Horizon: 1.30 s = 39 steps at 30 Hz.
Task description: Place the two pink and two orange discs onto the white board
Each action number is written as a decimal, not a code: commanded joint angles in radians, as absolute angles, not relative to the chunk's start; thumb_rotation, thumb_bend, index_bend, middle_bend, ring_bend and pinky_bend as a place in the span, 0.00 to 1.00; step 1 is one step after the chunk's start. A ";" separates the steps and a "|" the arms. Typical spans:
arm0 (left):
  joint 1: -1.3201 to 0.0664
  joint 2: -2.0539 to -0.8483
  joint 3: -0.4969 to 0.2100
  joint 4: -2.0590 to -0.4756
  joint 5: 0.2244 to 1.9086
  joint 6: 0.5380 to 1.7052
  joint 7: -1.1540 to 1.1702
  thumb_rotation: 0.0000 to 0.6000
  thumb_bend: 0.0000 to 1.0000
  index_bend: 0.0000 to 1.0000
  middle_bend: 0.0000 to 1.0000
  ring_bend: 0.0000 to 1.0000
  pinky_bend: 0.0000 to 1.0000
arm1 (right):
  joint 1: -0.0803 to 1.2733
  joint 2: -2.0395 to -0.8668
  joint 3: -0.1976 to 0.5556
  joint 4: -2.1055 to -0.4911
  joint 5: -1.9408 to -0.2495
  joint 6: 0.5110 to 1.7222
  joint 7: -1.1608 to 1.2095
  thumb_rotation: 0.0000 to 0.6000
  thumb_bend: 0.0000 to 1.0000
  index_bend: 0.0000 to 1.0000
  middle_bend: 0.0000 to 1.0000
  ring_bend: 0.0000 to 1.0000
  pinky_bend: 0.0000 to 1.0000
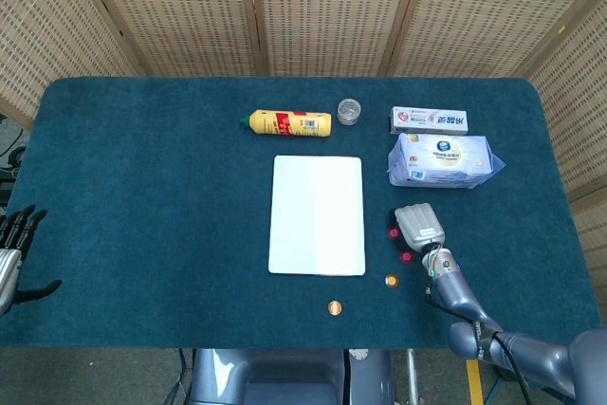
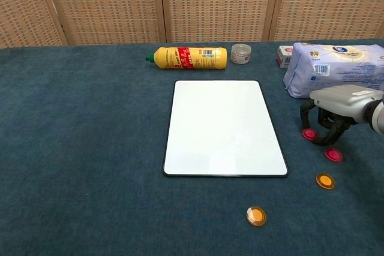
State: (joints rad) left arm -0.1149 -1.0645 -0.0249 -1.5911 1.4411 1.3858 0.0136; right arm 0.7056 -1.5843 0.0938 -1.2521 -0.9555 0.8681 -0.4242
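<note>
Right hand (image 2: 336, 112): palm down, fingers curled over pink disc (image 2: 309, 134), fingertips at disc; firm grip not confirmable. Second pink disc (image 2: 333, 154) at hand's 6 o'clock. Orange discs (image 2: 325, 181) (image 2: 256, 216) on table (image 2: 84, 148), at white board's (image 2: 223, 127) 5 o'clock. Board bare. Left hand (image 1: 11, 251): fingers spread, empty, table's 9 o'clock edge.

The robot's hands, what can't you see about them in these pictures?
- Right hand: in the chest view its fingers curl down around a pink disc; whether they touch it is too small to tell. In the head view the hand's back hides them.
- Left hand: cut off by the head view's left edge; the chest view misses it.
- Toothpaste box: half hidden behind the tissue pack in the chest view.
</note>
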 commanded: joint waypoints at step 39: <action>-0.139 -1.035 -0.030 -1.561 1.414 1.317 -0.086 1.00 0.00 0.00 0.00 0.00 0.00 | 1.074 -1.766 0.313 -1.376 -0.554 1.015 -0.818 1.00 0.12 0.09 0.91 0.92 1.00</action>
